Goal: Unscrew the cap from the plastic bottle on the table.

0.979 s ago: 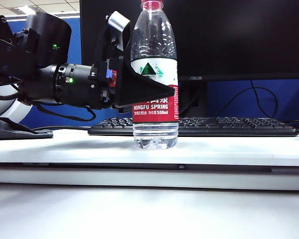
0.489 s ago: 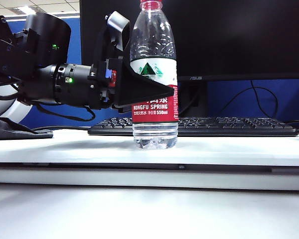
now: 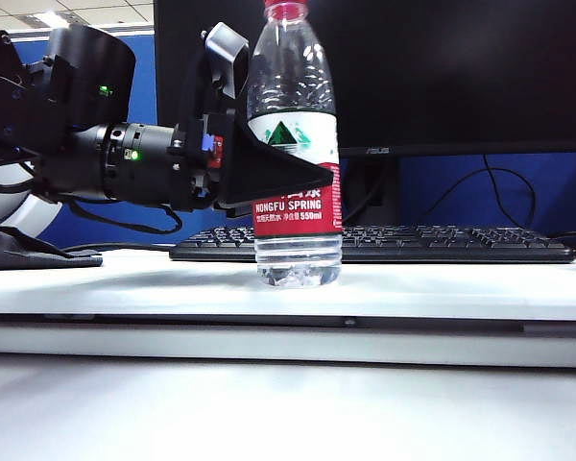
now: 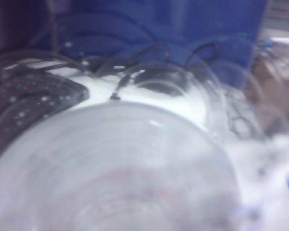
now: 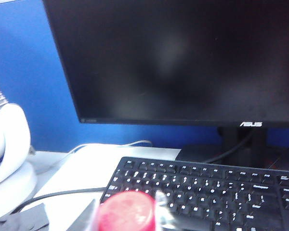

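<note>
The clear plastic bottle (image 3: pixel 296 230) with its red-and-white label stands on the white table (image 3: pixel 461 288). My left gripper (image 3: pixel 274 144) comes in from the left and is shut on the bottle's middle, one black finger (image 3: pixel 288 173) across the label. In the left wrist view the blurred bottle (image 4: pixel 115 168) fills the picture. The red cap (image 3: pixel 286 10) touches the top edge of the exterior view. In the right wrist view the cap (image 5: pixel 126 211) shows at the bottom edge. The exterior view does not take in the right gripper.
A black keyboard (image 3: pixel 442 245) lies right behind the bottle, under a dark monitor (image 3: pixel 442 77) on a stand. A dark cloth (image 3: pixel 29 252) lies at the table's left end. Cables run over the table behind the keyboard (image 5: pixel 62 195).
The bottle's top has shifted slightly to the left and a little upward, so the bottle leans a touch. The left gripper has stayed in place on the bottle.
</note>
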